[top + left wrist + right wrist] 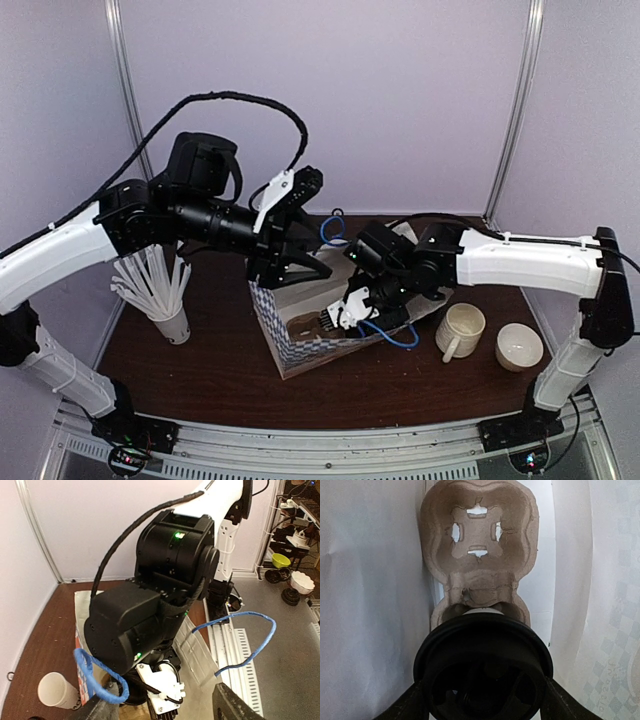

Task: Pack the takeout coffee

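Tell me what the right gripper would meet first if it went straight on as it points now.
Probably the brown pulp cup carrier directly ahead, almost at once; the black-lidded cup is already in the gripper.

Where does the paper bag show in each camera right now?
Top external: paper bag at table centre, right gripper inside it.
Left wrist: crinkled white paper behind the right gripper.
Right wrist: white walls flanking the carrier and the gripped cup.
Shared landmark: right gripper.
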Robot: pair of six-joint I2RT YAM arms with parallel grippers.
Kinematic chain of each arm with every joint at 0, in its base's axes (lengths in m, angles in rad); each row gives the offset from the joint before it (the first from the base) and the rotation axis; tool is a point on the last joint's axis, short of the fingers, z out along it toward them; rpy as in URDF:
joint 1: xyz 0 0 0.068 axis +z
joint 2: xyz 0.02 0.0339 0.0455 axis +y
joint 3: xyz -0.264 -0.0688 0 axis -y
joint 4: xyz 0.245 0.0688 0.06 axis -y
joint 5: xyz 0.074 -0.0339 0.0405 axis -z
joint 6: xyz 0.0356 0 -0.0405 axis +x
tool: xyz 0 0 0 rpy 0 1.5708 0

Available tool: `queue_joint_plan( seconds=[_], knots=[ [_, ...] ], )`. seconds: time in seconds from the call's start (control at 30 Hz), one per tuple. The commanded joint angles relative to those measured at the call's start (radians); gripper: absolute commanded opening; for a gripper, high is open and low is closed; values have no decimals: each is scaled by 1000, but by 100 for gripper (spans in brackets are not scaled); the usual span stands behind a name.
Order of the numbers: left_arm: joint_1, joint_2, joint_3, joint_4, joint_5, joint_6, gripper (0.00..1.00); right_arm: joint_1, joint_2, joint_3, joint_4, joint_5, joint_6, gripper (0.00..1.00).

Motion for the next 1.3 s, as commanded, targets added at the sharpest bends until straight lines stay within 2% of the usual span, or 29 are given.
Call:
queue_joint_plan(
  seconds=[0.0, 0.2, 0.43, 0.67, 1.03, 1.13, 1.27],
  knots=[
    [14, -70, -40, 71, -116, 50, 68, -56, 108, 157, -217, -88, 72, 48],
    [51, -110, -86, 115, -142, 47, 70, -109, 275, 367, -461, -225, 109, 47],
    [71, -110, -106, 134, -129, 35, 70, -137, 389, 473, -602, -313, 151, 46],
    [75, -115, -126, 150, -143, 30, 70, -180, 430, 430, -541, -332, 179, 46],
    [77, -110, -135, 155, -147, 30, 71, -239, 494, 453, -530, -384, 222, 46],
    [77, -112, -136, 158, -149, 29, 71, -199, 447, 388, -482, -349, 226, 46],
    [80, -111, -138, 159, -148, 28, 71, -165, 409, 303, -373, -202, 320, 46]
  ],
)
